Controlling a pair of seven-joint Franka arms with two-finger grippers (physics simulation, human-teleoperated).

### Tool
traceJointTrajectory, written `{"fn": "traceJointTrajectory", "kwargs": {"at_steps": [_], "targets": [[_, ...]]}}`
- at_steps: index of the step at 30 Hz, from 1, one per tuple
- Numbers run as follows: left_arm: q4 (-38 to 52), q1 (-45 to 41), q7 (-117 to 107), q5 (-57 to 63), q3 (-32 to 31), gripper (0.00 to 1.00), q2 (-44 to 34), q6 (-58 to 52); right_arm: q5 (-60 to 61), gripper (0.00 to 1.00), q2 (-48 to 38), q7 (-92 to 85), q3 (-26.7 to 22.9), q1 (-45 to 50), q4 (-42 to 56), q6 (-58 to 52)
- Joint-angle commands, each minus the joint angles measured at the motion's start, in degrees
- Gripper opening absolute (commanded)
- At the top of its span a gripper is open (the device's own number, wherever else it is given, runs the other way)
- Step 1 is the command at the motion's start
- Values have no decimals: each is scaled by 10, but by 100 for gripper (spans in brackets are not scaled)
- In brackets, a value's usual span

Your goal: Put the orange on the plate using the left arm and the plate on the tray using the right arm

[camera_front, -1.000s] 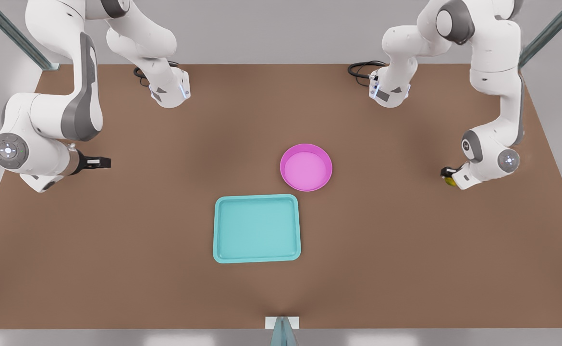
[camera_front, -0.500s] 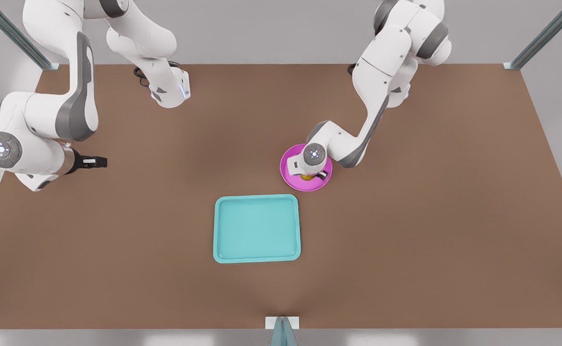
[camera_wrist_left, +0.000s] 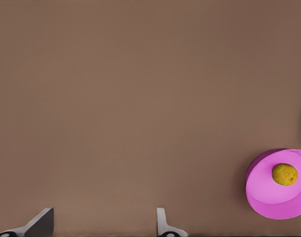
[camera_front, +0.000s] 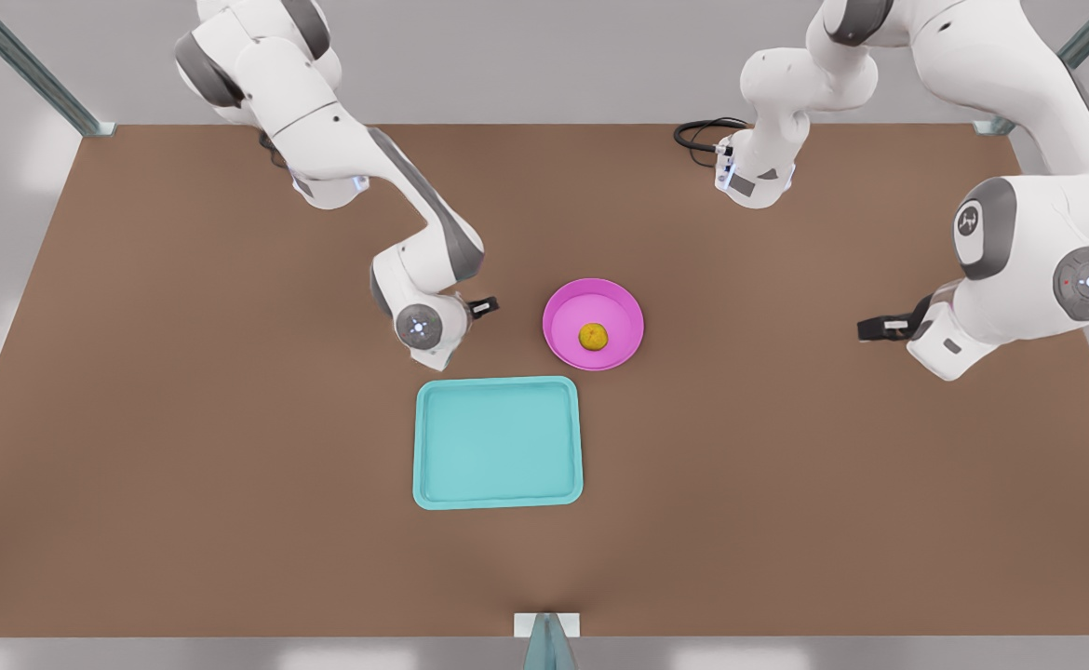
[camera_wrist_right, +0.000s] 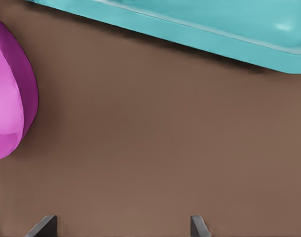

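Right tool (camera_front: 489, 304) spread at nine o'clock of plate (camera_front: 565, 316); left tool (camera_front: 866, 328) spread, waiting at three; likely stiff, light, carrying loose orange (camera_front: 593, 336); best pinched by near rim, kept level.

Even, diffuse overhead light; bench (camera_front: 228, 521) evenly lit, slightly darker toward its centre. Soft, faint shadows beside the plate (camera_front: 563, 349) and under the tray (camera_wrist_right: 200, 37) edge. Slight glare on the tray near its corner. Slight softness overall; no edge distortion evident.
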Motion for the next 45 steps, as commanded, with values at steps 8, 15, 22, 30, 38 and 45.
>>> {"fn": "traceJointTrajectory", "kwargs": {"at_steps": [8,15,22,30,38,45], "targets": [[2,34,86,-12,11,100,12,-3,62,100,15,266,1,100,-76,386],[2,33,87,-13,11,100,11,-22,60,100,81,259,5,124,-37,386],[2,32,87,-13,11,100,11,-31,61,100,123,260,5,143,-16,399],[3,32,87,-13,11,100,11,-30,61,82,115,256,6,144,-12,397],[3,33,87,-13,11,100,11,-30,61,28,110,256,10,145,-10,391],[3,33,87,-12,11,100,13,-30,61,21,68,246,9,141,-11,335]]}}
